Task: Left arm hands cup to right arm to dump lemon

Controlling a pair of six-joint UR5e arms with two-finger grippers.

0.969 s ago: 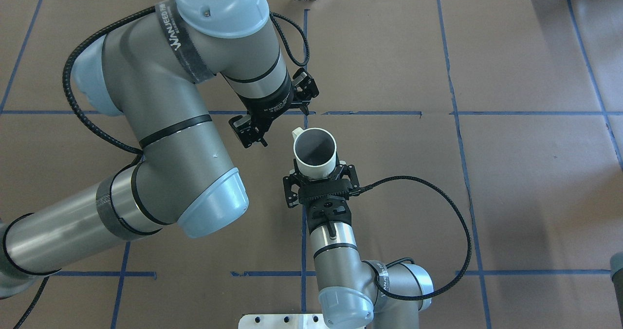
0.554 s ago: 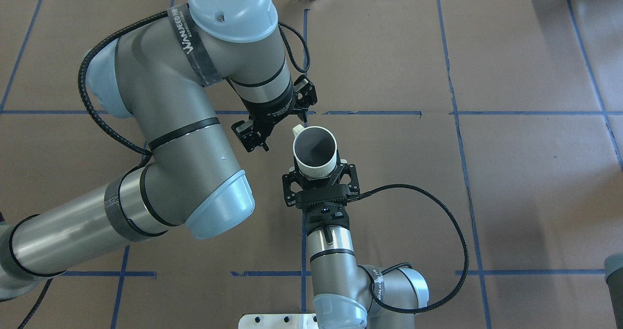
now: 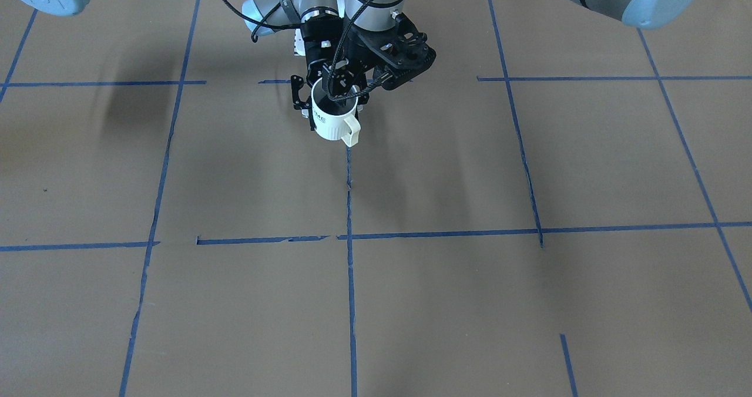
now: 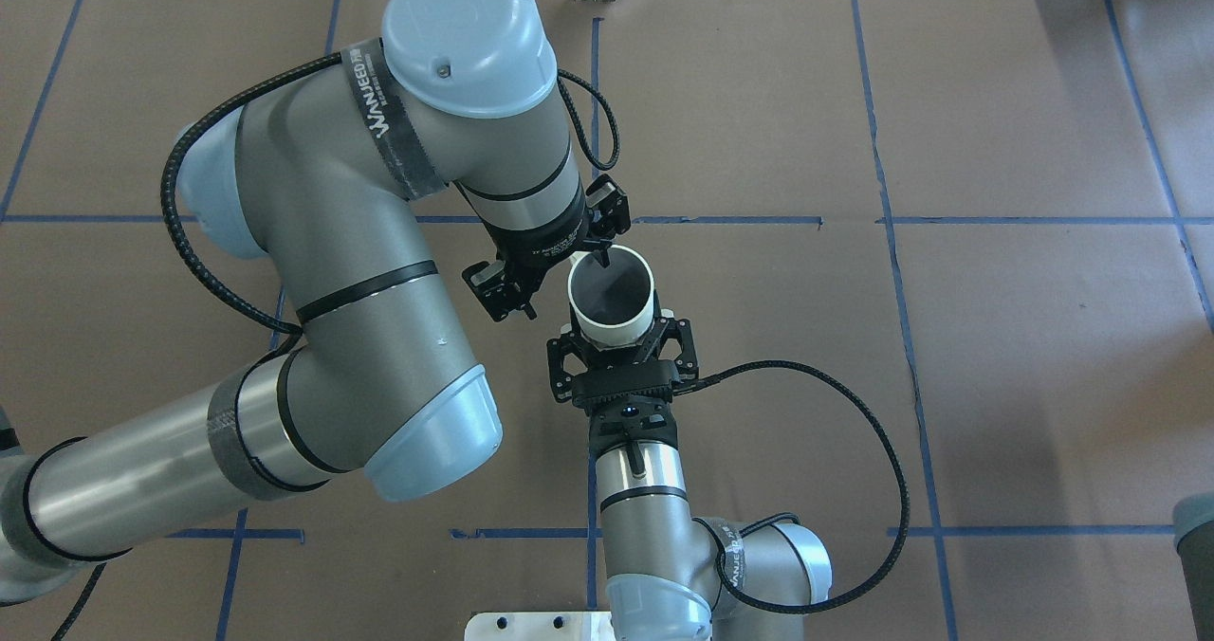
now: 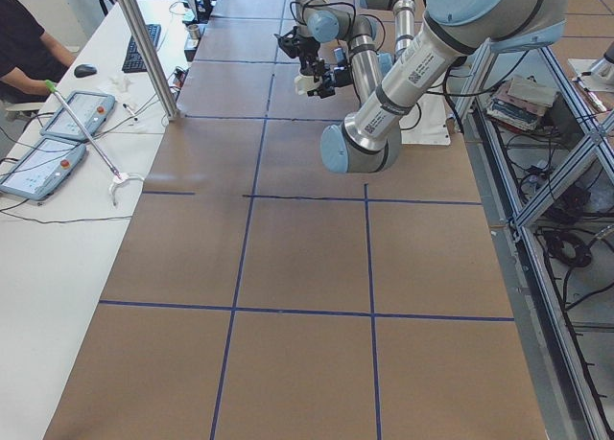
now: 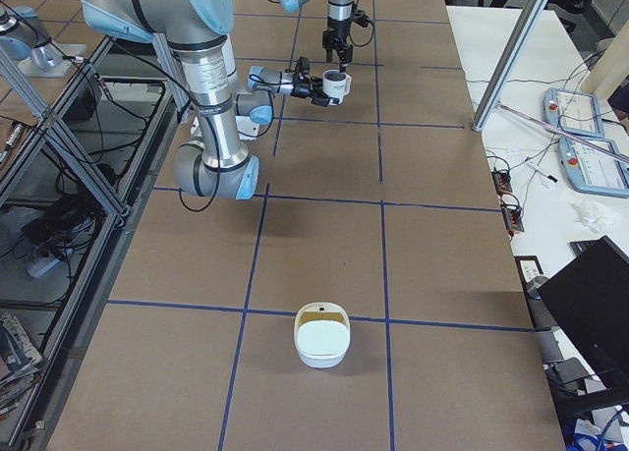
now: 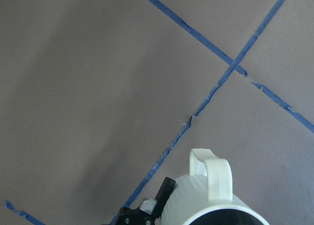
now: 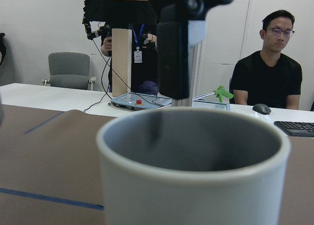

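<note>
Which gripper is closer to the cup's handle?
Left. The left gripper, jaws open, hovers beside the handle; the right gripper, jaws still wide, grips the cup on the opposite side.

The light is bright and even from above. Soft, wide shadows with no hard edge lie on the counter [image 3: 135,115]. In the right wrist view the near cup [image 8: 196,186] is blurred, the background sharp.

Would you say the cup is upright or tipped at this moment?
Upright: the cup shows its open mouth to the overhead camera, and its rim looks level from the right wrist.
</note>
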